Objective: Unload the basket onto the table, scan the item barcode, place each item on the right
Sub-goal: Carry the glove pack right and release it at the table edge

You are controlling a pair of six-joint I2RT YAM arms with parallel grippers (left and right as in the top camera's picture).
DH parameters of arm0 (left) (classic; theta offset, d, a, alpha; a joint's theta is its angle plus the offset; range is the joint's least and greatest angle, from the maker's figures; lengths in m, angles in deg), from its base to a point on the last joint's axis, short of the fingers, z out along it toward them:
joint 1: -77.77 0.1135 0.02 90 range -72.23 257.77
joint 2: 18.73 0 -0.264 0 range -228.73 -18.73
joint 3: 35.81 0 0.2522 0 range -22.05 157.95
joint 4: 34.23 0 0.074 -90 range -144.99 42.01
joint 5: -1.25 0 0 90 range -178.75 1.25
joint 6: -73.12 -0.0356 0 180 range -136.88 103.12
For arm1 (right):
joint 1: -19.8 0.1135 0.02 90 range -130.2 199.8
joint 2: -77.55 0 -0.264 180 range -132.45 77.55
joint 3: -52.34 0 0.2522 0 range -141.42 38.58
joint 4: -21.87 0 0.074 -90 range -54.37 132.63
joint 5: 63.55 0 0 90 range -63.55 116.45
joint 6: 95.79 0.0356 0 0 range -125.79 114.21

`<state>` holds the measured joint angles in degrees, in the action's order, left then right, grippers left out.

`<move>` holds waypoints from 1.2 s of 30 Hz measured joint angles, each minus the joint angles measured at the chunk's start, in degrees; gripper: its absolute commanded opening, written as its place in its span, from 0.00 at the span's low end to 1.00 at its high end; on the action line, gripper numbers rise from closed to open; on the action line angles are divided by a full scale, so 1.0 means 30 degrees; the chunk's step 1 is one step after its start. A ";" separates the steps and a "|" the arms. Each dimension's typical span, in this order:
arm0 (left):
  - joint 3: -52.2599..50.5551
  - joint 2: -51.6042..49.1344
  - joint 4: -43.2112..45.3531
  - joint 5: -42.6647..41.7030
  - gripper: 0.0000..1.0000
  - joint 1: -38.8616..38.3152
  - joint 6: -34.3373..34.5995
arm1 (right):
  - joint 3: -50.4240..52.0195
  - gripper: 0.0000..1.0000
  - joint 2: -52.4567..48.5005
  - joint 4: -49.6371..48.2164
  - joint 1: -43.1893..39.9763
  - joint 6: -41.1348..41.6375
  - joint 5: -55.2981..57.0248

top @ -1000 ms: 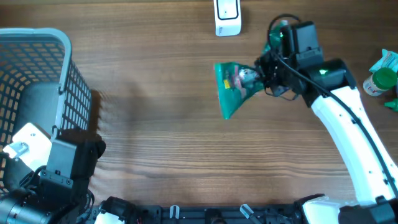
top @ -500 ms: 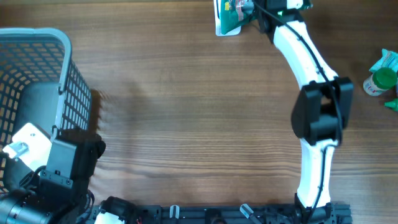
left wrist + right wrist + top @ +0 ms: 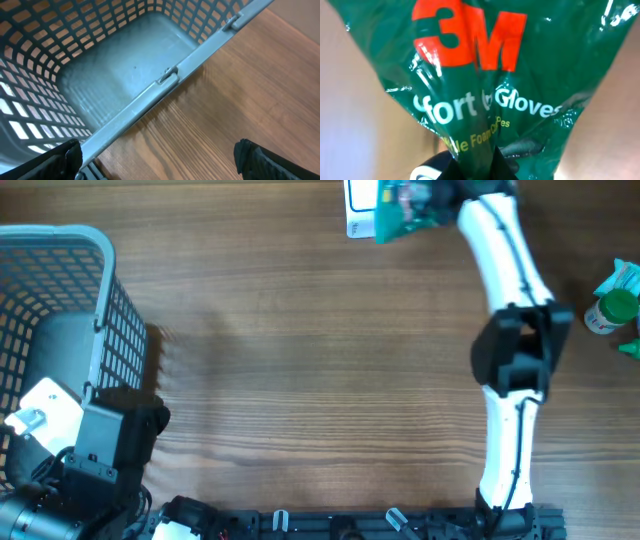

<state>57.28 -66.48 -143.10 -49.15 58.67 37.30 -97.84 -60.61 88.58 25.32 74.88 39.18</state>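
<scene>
Glove pack (image 3: 402, 208), green: upper centre of the overhead frame, pinched at its neck by the closed right hand (image 3: 475, 167), overlapping the white scanner (image 3: 356, 225). Left hand (image 3: 160, 162): fingers spread wide, holding nothing, over the basket (image 3: 165, 80) rim at lower left. Bottle (image 3: 612, 310): right edge of the tabletop (image 3: 300, 360).

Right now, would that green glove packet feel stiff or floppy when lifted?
Probably floppy: the packet creases and bunches where the right hand pinches it. Likely light, held by one small pinch. Its glossy film may be slippery.
</scene>
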 measured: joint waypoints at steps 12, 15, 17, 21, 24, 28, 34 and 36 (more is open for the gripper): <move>0.0000 0.0007 0.0044 0.0000 1.00 0.0000 0.0000 | 0.1035 0.06 0.5901 1.0251 -1.3763 0.7257 0.2062; 0.0000 0.0007 0.0044 0.0000 1.00 0.0000 0.0000 | 0.1712 0.18 0.4816 0.9617 -1.6334 0.7482 0.1902; 0.0000 0.0007 0.0044 0.0000 1.00 0.0000 0.0000 | 0.1821 0.21 0.3366 0.9602 -1.7602 0.7133 0.1814; 0.0000 0.0007 0.0051 0.0000 1.00 0.0000 0.0000 | 0.1989 0.18 0.2302 0.9078 -1.8280 0.5399 0.1756; 0.0000 0.0007 0.0051 0.0000 1.00 0.0000 0.0000 | 0.1989 0.14 0.2302 0.8808 -1.8280 0.2390 0.1741; 0.0000 0.0007 0.0044 0.0000 1.00 0.0000 0.0000 | 0.2004 0.05 0.2302 0.5960 -1.8287 -0.7424 0.0299; 0.0000 0.0007 0.0051 0.0000 1.00 0.0000 0.0000 | 0.2069 0.06 0.2302 0.9428 -1.8032 -1.2983 -0.2171; 0.0000 0.0007 0.0051 0.0000 1.00 0.0000 0.0000 | 0.2710 0.05 0.2302 1.0178 -1.7908 -1.2990 -0.2317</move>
<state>57.28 -66.45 -142.94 -49.15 58.67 37.30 -89.71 -53.71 119.11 -28.41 35.90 32.23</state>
